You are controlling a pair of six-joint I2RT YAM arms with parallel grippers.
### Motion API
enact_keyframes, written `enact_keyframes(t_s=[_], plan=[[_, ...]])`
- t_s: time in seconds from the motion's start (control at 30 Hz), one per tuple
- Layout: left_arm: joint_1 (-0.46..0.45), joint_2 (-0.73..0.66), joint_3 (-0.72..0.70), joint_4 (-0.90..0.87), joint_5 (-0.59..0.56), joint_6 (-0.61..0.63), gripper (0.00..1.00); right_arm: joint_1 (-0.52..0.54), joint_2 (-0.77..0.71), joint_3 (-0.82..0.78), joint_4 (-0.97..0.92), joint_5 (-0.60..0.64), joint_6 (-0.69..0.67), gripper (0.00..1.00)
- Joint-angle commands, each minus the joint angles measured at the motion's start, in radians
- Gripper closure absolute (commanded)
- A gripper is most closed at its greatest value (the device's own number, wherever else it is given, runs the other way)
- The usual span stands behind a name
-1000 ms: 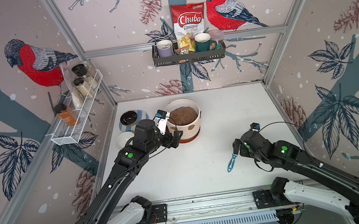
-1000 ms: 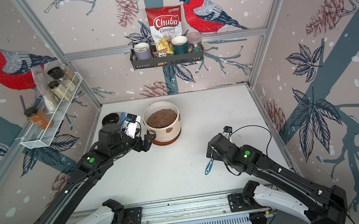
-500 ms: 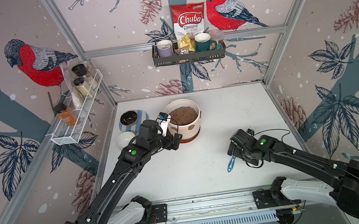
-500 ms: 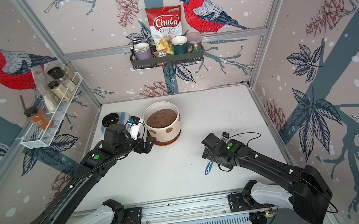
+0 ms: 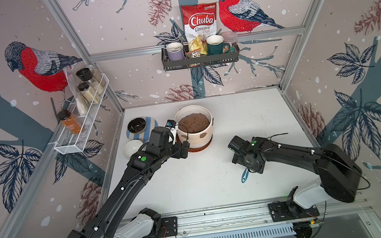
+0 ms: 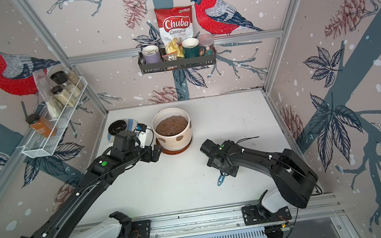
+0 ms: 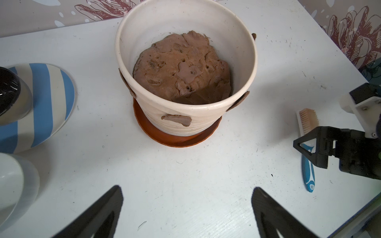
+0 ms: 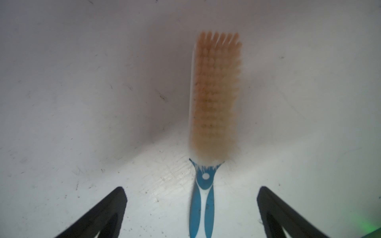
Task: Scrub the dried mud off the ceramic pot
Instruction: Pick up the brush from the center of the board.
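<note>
The left arm (image 5: 128,184) stretches from the near-left rail diagonally toward the far middle of the bench (image 5: 246,117), forearm raised and wrist tipped about halfway down. The left fingers (image 7: 116,197) are spread wide with nothing between them, aimed at the near-left side of the pot (image 5: 193,142) and held high above the bench.

The right arm (image 5: 287,152) is folded at the right, its forearm running left and its wrist tipped down over the brush (image 8: 215,92). The right fingers (image 8: 117,199) stand wide on either side of the blue handle, clear of it.

The pot stands upright on the brown saucer at the far middle, slightly left, mouth up and filled with brown soil. Flat patches of dried mud (image 7: 177,120) cling to its outer wall.

The brush lies on the bench right of the middle, its length running near to far, handle end nearest and bristle head far.
</note>
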Motion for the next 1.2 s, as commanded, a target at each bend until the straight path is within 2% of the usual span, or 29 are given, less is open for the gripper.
enact_keyframes(t_s=[0.0, 0.1, 0.27, 0.4, 0.6, 0.73, 0.87, 0.97, 1.17], plan=[[-0.002, -0.004, 0.0, -0.024, -0.011, -0.01, 0.03, -0.023, 0.034, 0.016, -0.036, 0.059, -0.019, 0.02], [-0.002, -0.011, -0.004, -0.017, -0.006, -0.011, 0.03, -0.065, 0.053, 0.006, 0.001, 0.05, -0.036, 0.09], [-0.002, -0.02, -0.009, -0.008, -0.008, -0.012, 0.03, -0.141, 0.095, -0.015, 0.09, -0.029, -0.113, 0.26], [-0.002, -0.025, -0.017, -0.003, -0.013, -0.013, 0.03, -0.173, 0.129, -0.026, 0.096, -0.02, -0.135, 0.39], [-0.002, -0.036, -0.022, 0.01, 0.001, -0.008, 0.03, -0.189, 0.102, -0.061, 0.151, -0.01, -0.216, 0.61], [-0.002, -0.06, -0.03, 0.034, -0.005, 0.0, 0.03, -0.187, 0.042, -0.107, 0.227, -0.009, -0.316, 0.79], [-0.002, -0.101, -0.039, 0.06, -0.002, -0.008, 0.03, -0.183, -0.044, -0.139, 0.281, 0.024, -0.405, 0.84], [-0.002, -0.162, -0.063, 0.112, 0.029, -0.06, 0.03, -0.144, -0.125, -0.121, 0.28, 0.075, -0.515, 0.85], [-0.002, -0.224, -0.084, 0.192, 0.117, -0.253, 0.03, 0.037, -0.292, -0.056, 0.306, 0.207, -0.726, 0.86]])
